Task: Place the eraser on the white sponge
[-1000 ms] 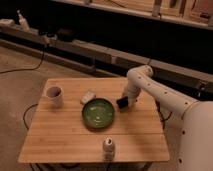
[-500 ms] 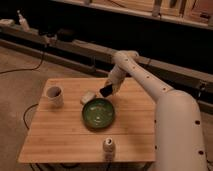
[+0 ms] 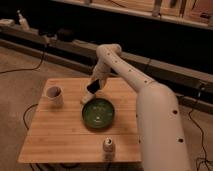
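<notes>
My gripper [image 3: 92, 90] hangs down from the white arm over the back middle of the wooden table [image 3: 60, 135]. It is shut on the eraser [image 3: 91, 88], a small black block held at its tip. The white sponge [image 3: 85, 99], a cream block, lies directly below and slightly in front of the eraser, at the back left rim of the green bowl [image 3: 100, 114]. The gripper partly covers the sponge. I cannot tell whether the eraser touches it.
A white mug [image 3: 54, 95] stands at the table's left side. A small white can [image 3: 108, 148] stands near the front edge. Dark shelving and cables run along the back behind the table.
The gripper has carried the eraser leftwards from the bowl's back right side to just above the white sponge. The arm has swung over the table.
</notes>
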